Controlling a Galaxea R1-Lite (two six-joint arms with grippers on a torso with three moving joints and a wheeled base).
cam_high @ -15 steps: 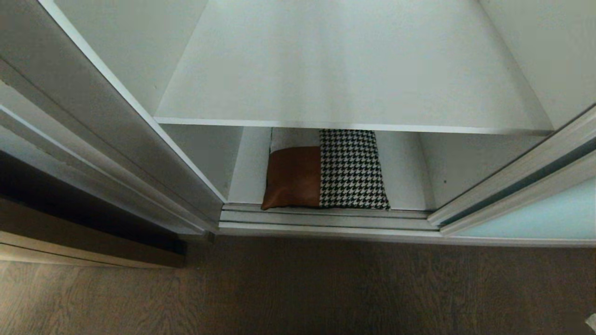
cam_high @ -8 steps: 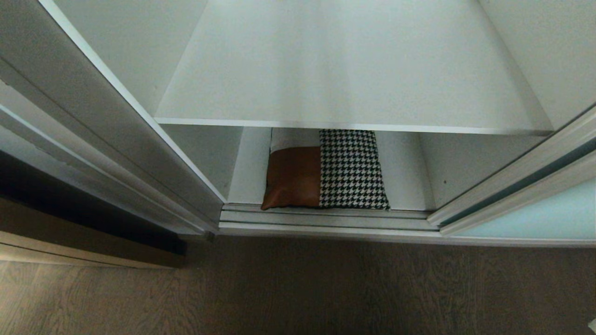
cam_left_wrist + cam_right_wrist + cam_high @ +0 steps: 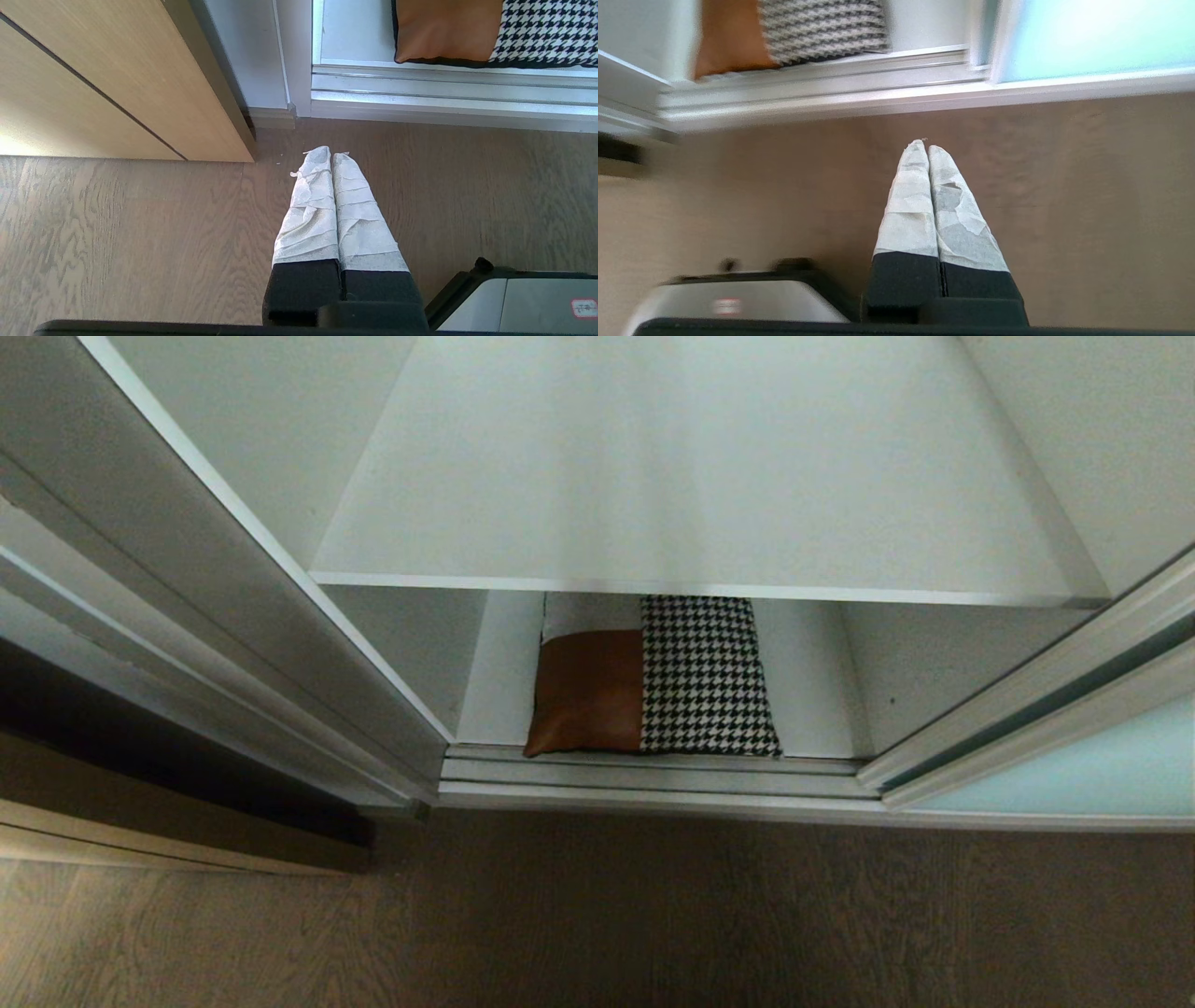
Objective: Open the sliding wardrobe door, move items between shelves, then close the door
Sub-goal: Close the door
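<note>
Wardrobe open, cushion half hidden under the shelf

The orange and houndstooth cushion (image 3: 649,695) lies on the bottom board, its rear hidden by the white shelf (image 3: 691,588); sliding door (image 3: 1074,770) is cut off right; left claw (image 3: 331,154) and right claw (image 3: 924,145) are closed, empty.

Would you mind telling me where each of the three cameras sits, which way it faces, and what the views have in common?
Head view: on the robot's head, looking forward and down into the open wardrobe at the white shelf and the cushion below it; no arm shows.
Left wrist view: behind the shut left gripper, facing the wooden floor; the robot's base shows.
Right wrist view: behind the shut right gripper, facing floor and the sliding wardrobe door.
Shared: all three show the rust-and-houndstooth cushion and the door track.
</note>
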